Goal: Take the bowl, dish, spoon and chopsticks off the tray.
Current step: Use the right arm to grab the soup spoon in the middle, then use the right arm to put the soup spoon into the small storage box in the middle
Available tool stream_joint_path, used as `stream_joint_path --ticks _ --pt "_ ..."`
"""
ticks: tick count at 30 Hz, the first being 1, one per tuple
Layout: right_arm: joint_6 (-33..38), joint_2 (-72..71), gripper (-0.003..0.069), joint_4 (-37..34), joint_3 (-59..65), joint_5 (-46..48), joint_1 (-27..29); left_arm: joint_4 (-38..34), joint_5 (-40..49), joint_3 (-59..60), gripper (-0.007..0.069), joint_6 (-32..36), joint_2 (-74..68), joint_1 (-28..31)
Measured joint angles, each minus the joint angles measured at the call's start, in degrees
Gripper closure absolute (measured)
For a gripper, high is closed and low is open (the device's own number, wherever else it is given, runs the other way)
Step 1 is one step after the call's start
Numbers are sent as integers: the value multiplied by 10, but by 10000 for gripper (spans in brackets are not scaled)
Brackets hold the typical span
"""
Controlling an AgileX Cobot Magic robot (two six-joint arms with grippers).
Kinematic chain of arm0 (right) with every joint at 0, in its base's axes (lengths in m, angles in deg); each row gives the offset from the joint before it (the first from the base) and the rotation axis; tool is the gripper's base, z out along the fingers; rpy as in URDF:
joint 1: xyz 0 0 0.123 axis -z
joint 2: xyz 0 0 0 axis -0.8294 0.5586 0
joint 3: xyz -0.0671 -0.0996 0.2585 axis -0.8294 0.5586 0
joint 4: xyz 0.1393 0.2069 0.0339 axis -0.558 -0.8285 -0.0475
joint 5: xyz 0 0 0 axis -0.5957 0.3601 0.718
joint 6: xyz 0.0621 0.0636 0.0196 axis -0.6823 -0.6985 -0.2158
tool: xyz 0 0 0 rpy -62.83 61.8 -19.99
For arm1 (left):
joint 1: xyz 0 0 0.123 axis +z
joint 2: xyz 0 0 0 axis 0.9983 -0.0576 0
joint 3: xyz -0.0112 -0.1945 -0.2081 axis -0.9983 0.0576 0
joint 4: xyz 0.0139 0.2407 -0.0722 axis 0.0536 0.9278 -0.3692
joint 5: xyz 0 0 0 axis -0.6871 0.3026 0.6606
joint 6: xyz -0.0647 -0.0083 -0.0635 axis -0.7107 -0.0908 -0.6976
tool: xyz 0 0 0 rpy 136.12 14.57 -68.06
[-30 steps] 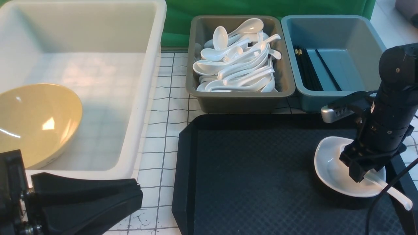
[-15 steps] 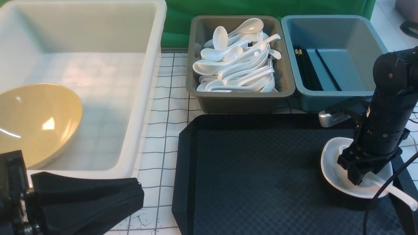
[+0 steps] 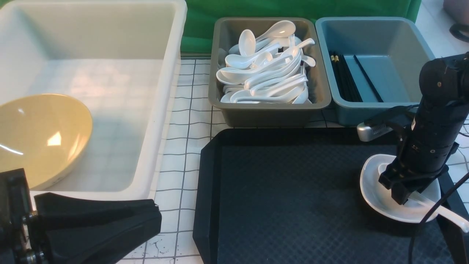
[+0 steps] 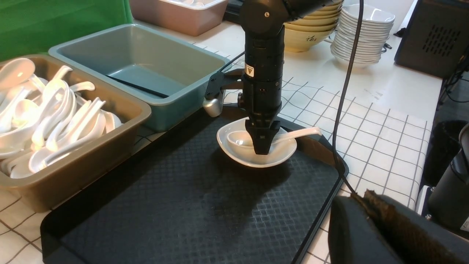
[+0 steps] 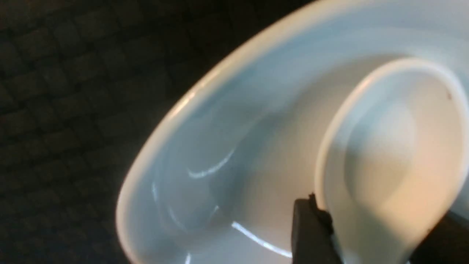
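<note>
Trainee: Spoon [image 4: 236, 139] lies where?
Mentor: In the dish [image 3: 370, 183], at the right edge of the tray [image 3: 293, 190]. The right gripper [image 3: 402, 196] straddles its neck; the jaws already pinch it. It should squeeze firmly, then lift straight, so the dish does not slide.

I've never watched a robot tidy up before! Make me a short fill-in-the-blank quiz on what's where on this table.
1. The bowl lying in the big white tub is ____ in colour.
2. The small white dish stands on the black ____.
3. Lying in that dish is one white ____.
4. The blue-grey bin holds thin black ____.
Missing words: yellow; tray; spoon; chopsticks.
</note>
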Motion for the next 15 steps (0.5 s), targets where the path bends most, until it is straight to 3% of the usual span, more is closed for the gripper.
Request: stream_joint_path --ticks 8,15 --pt "-1 -73 322 -5 -1 37 0 0 0 0 625 0 0 0" --pt "-3 -120 322 -84 -93 35 -43 0 -23 0 625 -2 0 0"
